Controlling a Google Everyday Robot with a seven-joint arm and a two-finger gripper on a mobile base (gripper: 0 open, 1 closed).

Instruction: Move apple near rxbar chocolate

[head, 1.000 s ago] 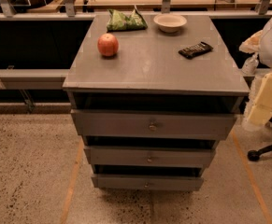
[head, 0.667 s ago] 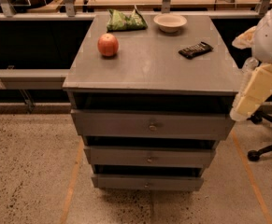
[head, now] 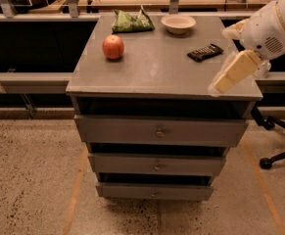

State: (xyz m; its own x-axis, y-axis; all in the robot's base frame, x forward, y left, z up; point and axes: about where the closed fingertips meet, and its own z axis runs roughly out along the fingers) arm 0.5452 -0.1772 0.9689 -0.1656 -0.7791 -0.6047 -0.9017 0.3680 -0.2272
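Now the hand (head: 227,78) has swung in over the counter's (head: 156,75) right front edge, its fingers wide apart. The apple (head: 113,47) sits untouched at left, well apart from the rxbar chocolate (head: 205,52), so the reach is probably only starting.

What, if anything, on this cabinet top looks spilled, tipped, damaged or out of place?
Nothing stands out. The apple sits whole at the left, the rxbar chocolate lies flat at the right, the bowl stands upright beside the green snack bag at the back. The gripper hangs over the cabinet's front right corner, clear of all four.
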